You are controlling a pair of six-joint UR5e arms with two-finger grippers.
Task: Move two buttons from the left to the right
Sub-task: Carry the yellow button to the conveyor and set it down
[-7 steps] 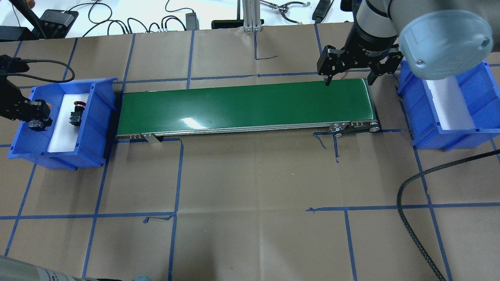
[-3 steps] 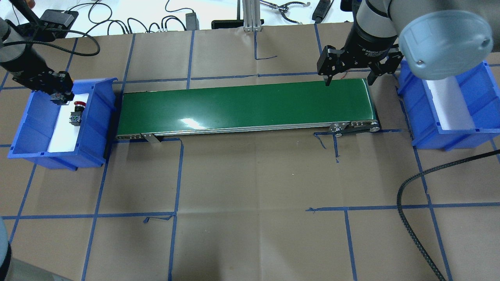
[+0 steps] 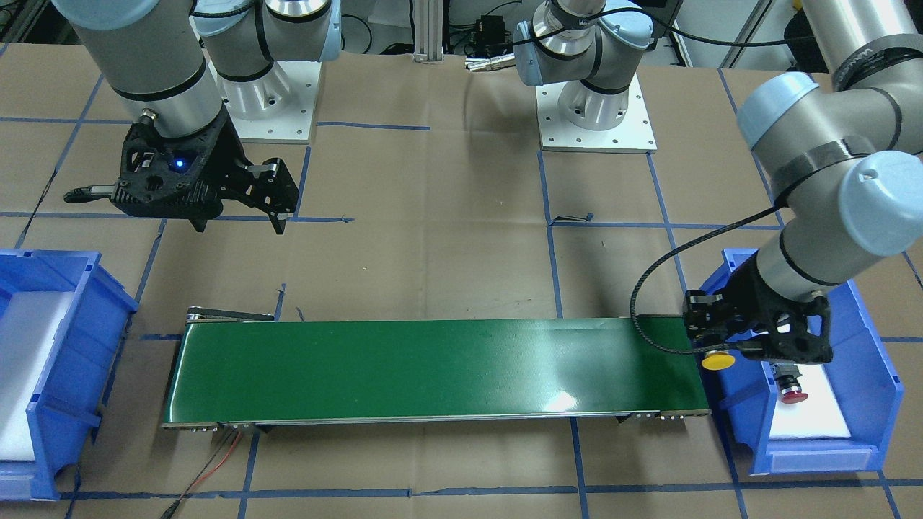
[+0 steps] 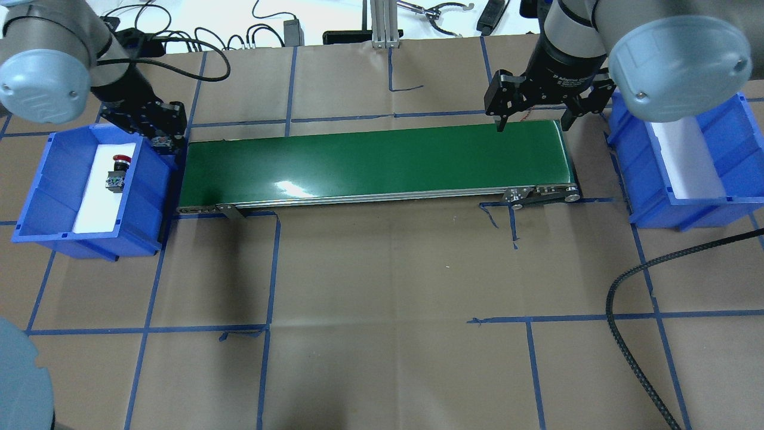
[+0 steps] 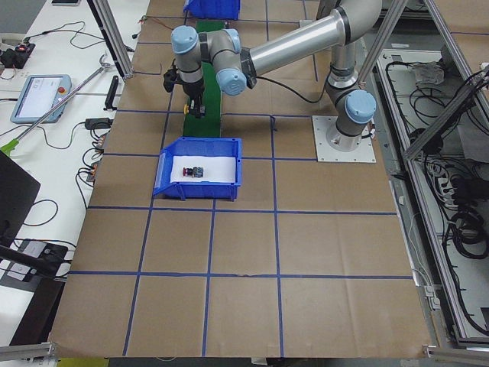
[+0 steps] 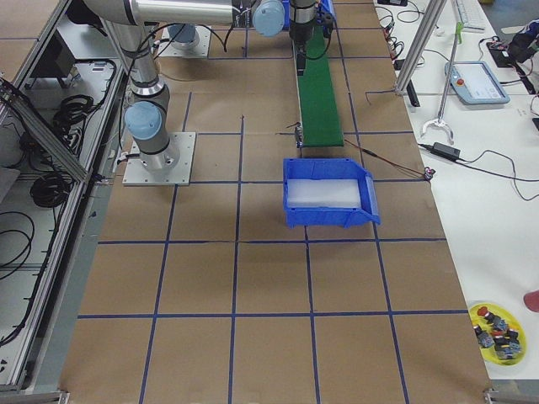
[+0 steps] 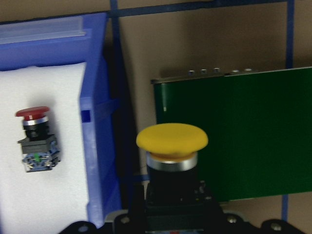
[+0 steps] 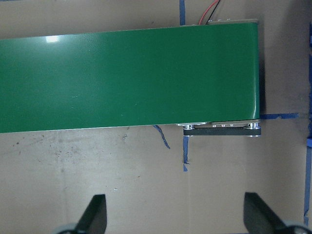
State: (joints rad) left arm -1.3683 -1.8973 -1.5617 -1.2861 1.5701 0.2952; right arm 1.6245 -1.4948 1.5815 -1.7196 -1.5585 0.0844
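My left gripper (image 4: 163, 141) is shut on the yellow-capped button (image 7: 171, 142) and holds it over the gap between the left blue bin (image 4: 37, 179) and the left end of the green conveyor belt (image 4: 370, 161). Seen from the front, the yellow cap (image 3: 718, 360) hangs just off the belt's end. The red-capped button (image 4: 116, 173) lies on its side on the white pad inside that bin, also in the left wrist view (image 7: 34, 139). My right gripper (image 4: 531, 122) hangs open and empty above the belt's right end, its fingers (image 8: 95, 213) spread wide.
The right blue bin (image 4: 740, 125) with a white pad sits beyond the belt's right end. A black corrugated cable (image 4: 627, 334) curls over the table at the front right. A yellow dish (image 6: 497, 332) with several spare buttons sits on the side bench.
My left gripper has carried the yellow button out of the left bin, moving back and rightward to the belt's left end. The right arm has not moved.
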